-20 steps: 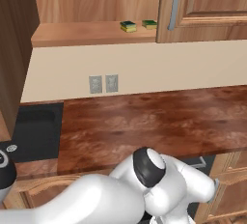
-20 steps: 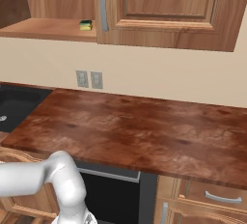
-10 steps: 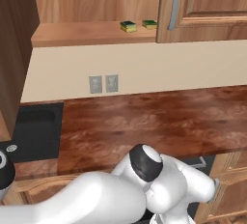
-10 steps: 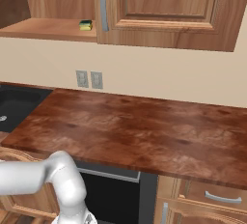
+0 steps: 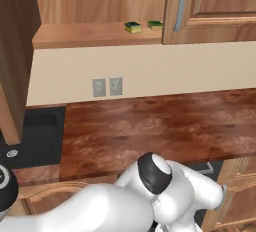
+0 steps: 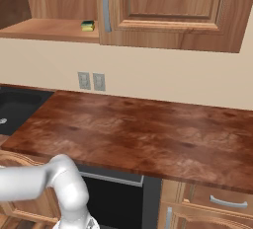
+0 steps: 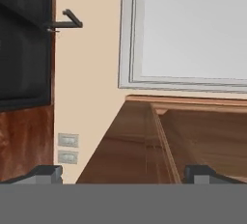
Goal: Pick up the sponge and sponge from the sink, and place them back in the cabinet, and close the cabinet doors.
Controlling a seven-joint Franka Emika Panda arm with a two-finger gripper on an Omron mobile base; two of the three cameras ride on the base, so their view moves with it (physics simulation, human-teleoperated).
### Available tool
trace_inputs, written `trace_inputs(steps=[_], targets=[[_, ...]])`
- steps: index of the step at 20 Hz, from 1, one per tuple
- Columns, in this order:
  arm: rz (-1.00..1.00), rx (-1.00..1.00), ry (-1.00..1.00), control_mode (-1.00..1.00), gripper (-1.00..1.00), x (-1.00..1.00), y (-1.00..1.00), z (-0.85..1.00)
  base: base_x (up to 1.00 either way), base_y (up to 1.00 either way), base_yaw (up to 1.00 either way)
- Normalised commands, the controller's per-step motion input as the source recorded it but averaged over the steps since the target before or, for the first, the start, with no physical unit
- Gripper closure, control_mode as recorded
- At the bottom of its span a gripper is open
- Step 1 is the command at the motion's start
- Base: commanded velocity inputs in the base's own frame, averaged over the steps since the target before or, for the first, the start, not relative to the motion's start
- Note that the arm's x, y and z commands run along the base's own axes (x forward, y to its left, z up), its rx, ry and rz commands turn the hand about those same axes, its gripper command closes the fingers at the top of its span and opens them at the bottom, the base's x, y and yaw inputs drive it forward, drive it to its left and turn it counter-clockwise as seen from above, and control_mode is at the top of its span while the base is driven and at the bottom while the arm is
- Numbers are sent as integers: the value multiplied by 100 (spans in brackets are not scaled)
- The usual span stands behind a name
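Both sponges are already up in the cabinet (image 5: 100,33). The first sponge (image 5: 132,27) and the second sponge (image 5: 155,25) lie flat on the bottom shelf, green side up, set back from the shelf's front edge. They sit side by side near the shelf's right end, just beside the right door (image 5: 210,8). Each one looks to have its long side running along the front edge.

So the step left looks like closing the doors. The left door (image 5: 15,56) stands swung out wide at the left, above the sink (image 5: 35,141).

The tool (image 7: 124,172) is wide open and holds nothing. Its tips show in the hand view, pointing at the wall by the sink.

Next, I think the tool must keep pushing the left door until it swings shut.
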Motion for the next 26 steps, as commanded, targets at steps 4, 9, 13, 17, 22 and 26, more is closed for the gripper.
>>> trace_inputs(steps=[4, 9, 13, 17, 22, 26], targets=[[-15, 1, 0, -100, -100, -26, -12, 12, 0, 0, 0], [-15, 0, 2, -100, -100, -16, -21, 15, 0, 0, 0], [-15, 0, 7, -100, -100, 0, -33, 22, 0, 0, 0], [-14, 0, 9, -100, -100, 0, -37, 25, 0, 0, 0], [-14, 0, 13, -100, -100, 0, -38, 20, 0, 0, 0], [-13, 0, 15, -100, -100, 3, -47, 12, 0, 0, 0]])
